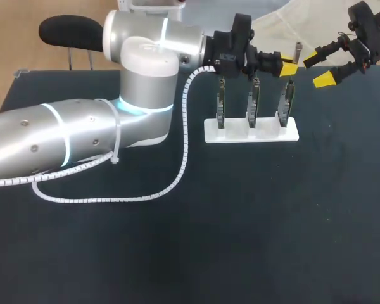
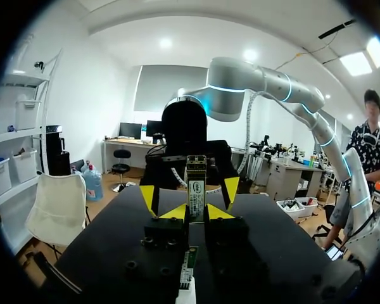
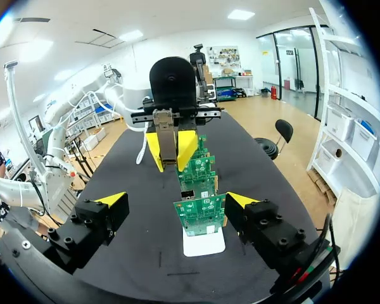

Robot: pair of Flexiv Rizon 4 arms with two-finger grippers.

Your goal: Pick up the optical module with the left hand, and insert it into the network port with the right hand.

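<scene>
The optical module (image 2: 196, 187), a slim metal bar with a label, stands upright between the yellow fingers of my left gripper (image 2: 197, 212), which is shut on it. In the head view that gripper (image 1: 289, 66) hovers over the rightmost of three green circuit boards (image 1: 285, 104), the module (image 1: 298, 49) sticking up from it. My right gripper (image 1: 318, 68) hangs open just right of it, at the table's far right. In the right wrist view my right gripper (image 3: 177, 200) is wide open, facing the left gripper (image 3: 171, 149) and the module (image 3: 167, 136).
The three boards stand upright in a white slotted stand (image 1: 251, 132) at the table's back middle. My left arm's white spiral cable (image 1: 177, 171) loops over the dark tabletop at the left. The large left arm body (image 1: 82, 136) covers the left side.
</scene>
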